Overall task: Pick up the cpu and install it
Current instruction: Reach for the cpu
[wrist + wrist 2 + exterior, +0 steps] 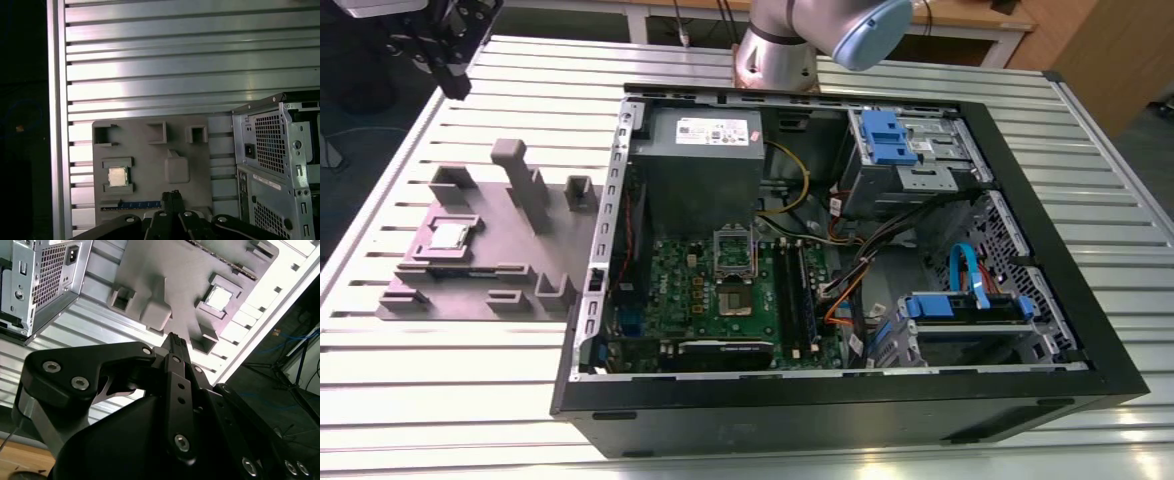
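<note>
The cpu (450,236) is a little square chip with a shiny silver top and a thin pale rim. It's lying flat, top up, in a square pocket of the grey holder (520,245), at the exterior view's left.

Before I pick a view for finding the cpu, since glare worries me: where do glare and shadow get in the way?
In the second wrist view the cpu is washed out white and the table beside it is blown out; in the first wrist view the cpu reads clearly, though bright bands streak the table; in the exterior view light is uneven, the table at the left is blown out and the cpu's top shows whitish glare.
</note>
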